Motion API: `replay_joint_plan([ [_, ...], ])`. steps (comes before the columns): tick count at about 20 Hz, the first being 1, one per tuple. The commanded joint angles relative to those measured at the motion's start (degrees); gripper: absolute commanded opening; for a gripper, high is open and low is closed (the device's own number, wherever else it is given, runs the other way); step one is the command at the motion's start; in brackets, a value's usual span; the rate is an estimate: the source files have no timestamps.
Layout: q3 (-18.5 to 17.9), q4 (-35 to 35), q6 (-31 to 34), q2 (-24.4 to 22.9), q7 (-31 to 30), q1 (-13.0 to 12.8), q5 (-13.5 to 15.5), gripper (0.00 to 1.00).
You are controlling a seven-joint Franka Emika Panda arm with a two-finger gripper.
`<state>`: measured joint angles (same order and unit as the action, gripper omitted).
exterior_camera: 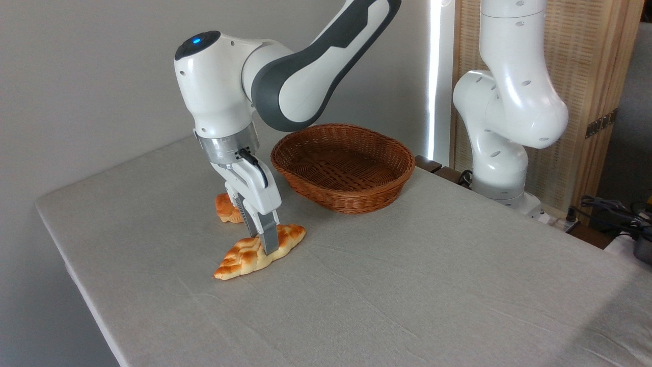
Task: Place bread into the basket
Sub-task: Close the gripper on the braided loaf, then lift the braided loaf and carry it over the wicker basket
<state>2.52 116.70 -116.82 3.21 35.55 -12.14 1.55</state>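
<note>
Tool (264, 243) fingers straddle the middle of the bread (260, 252), with the near finger (269, 238) pressed down against the loaf's front flank and the far one hidden behind it. The jaws stand narrow around the loaf and look closed on it, though the far contact cannot be seen. The bread itself lies on the bench (407, 285), its left tip pointing toward the near edge and its right end aimed roughly at the basket (342, 165). From this angle it appears to rest on the cloth or sit barely above it; I cannot tell which.

Judging from this, the step in hand is the grasp, at the point where it turns into the lift. Nothing is in the basket yet, and it sits a short way up and to the right of the loaf, apart from it. A second pastry (224, 209) lies just behind the tool and is not part of the job.

Next, the move calls for a straight rise high enough to clear the flared wicker rim, then a carry to the right over the basket's floor, and a release low inside it. Since the loaf is long and held at its middle, it may tip if the grip is loose
</note>
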Motion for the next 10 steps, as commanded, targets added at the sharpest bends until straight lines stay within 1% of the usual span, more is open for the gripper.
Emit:
replay_joint_plan([
  [1,-0.41,-1.99,1.58,-0.57,-1.10,-0.16,-0.32,0.20],
  [3,-0.50,-5.24,5.53,-0.58,-1.18,-0.16,0.29,0.18],
  [7,-0.76,-9.90,12.13,-1.27,-1.27,-0.16,0.73,0.18],
  [8,-0.76,-10.52,13.88,-2.15,-1.45,-0.16,1.43,0.18],
  [10,-0.93,-10.53,17.14,-5.74,-1.10,-0.16,2.22,0.18],
])
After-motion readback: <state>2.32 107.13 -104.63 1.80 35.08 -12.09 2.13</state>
